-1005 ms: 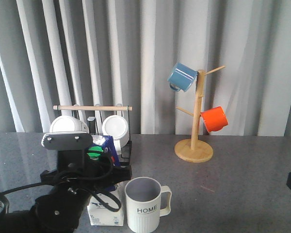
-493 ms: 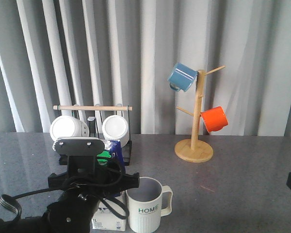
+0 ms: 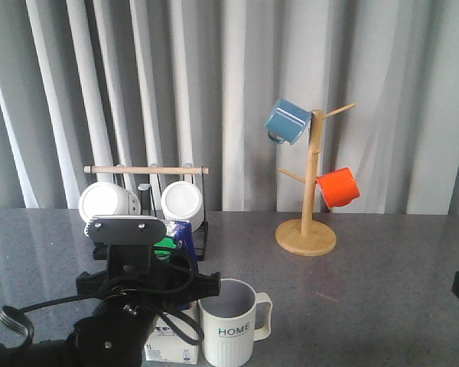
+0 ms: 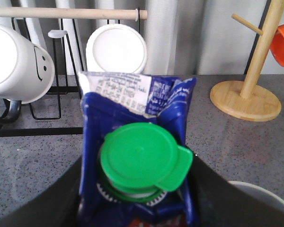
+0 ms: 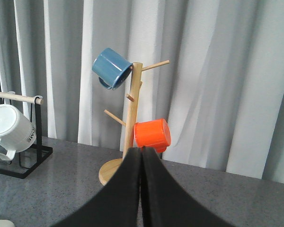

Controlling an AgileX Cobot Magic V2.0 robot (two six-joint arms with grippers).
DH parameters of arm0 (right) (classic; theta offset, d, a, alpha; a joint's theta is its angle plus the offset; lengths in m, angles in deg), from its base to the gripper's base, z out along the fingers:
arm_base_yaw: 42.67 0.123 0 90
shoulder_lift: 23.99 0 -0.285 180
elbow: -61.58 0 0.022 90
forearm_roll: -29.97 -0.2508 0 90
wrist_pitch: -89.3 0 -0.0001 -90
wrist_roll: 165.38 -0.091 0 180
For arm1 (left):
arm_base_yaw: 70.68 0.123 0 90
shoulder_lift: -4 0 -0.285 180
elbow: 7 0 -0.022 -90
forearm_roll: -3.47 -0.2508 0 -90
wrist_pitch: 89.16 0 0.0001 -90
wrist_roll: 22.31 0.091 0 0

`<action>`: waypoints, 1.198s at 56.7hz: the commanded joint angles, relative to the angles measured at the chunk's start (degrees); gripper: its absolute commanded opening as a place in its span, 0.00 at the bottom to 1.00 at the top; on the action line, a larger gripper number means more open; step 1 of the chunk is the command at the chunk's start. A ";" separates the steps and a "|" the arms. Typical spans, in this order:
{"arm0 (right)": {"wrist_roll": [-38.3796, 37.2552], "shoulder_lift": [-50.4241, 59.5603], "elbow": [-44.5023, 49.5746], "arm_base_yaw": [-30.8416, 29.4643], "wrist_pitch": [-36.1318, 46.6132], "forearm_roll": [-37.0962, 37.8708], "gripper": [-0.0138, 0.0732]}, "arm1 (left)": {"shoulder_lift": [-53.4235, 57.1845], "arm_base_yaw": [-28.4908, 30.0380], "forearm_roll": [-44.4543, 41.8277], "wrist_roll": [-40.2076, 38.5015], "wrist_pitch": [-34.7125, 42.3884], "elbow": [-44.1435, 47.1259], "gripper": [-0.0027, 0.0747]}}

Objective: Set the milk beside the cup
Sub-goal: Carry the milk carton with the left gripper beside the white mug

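The milk carton (image 3: 170,336) stands upright on the worktop (image 3: 382,298), its long axis vertical, its base right beside the white cup (image 3: 228,321) on the robot's left; in the front view the two look touching or nearly so, though I cannot tell which. The left pincer (image 4: 137,208) sits directly over and around the carton's upper part: in the left wrist view the blue gable and green round cap (image 4: 141,161) fill the space between the dark fingers, which flank it on both sides. It appears clenched on the carton. The left arm is plainly the nearer one. The right pincer (image 5: 141,189) is clenched on nothing, fingers pressed together, well apart at the worktop's far right.

Readable writing: black "HOME" on the cup, and a "1L" mark low on the carton's white base. The small print on the gable flap is too fine to read.

The carton seems already in place, so the coming move is likely a release.
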 commanded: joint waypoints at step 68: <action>0.03 0.47 -1.78 -0.41 4.04 0.02 0.15 | 23.85 -0.20 -4.67 -0.39 -5.85 -1.42 0.02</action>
